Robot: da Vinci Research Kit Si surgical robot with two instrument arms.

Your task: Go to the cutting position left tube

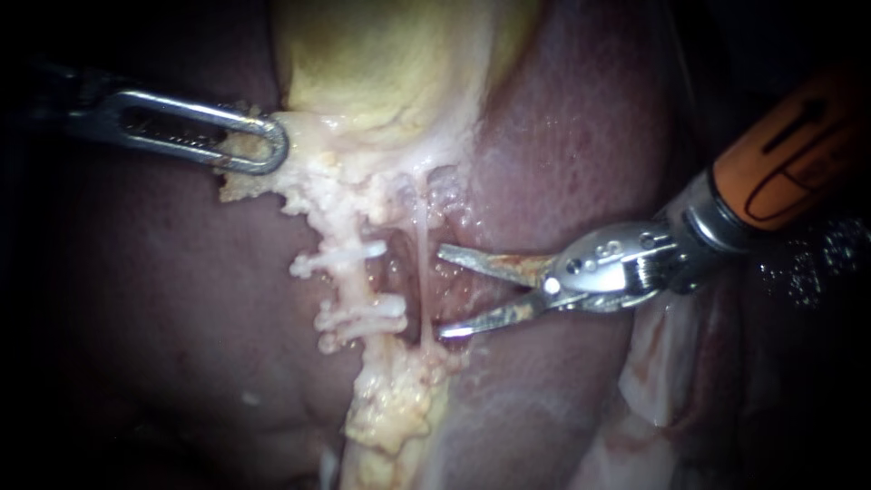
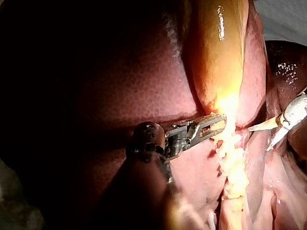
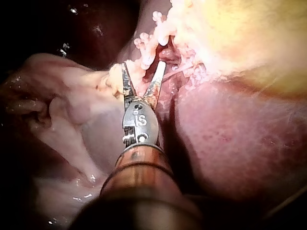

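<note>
The yellow gallbladder (image 1: pixel 381 63) narrows into pale fatty tissue. From there the left tube (image 1: pixel 352 286) runs down, crossed by white clips (image 1: pixel 345 259) above and below a bare stretch. A thin pale tube (image 1: pixel 422 263) runs just right of it. My right instrument (image 1: pixel 445 292) has two blades, open, with the tips just right of the thin tube at the height of the gap between the clips. In the right wrist view those blades (image 3: pixel 143 67) spread towards the fatty strand. My left instrument (image 1: pixel 263 145) is shut on the fatty tissue at the gallbladder's neck, as the left wrist view (image 2: pixel 213 125) also shows.
Dark red liver (image 1: pixel 163 299) lies on both sides of the tubes, and a paler lobe (image 1: pixel 562 163) sits behind the right instrument's shaft. A lumpy yellow fat strand (image 1: pixel 390 408) continues below the clips.
</note>
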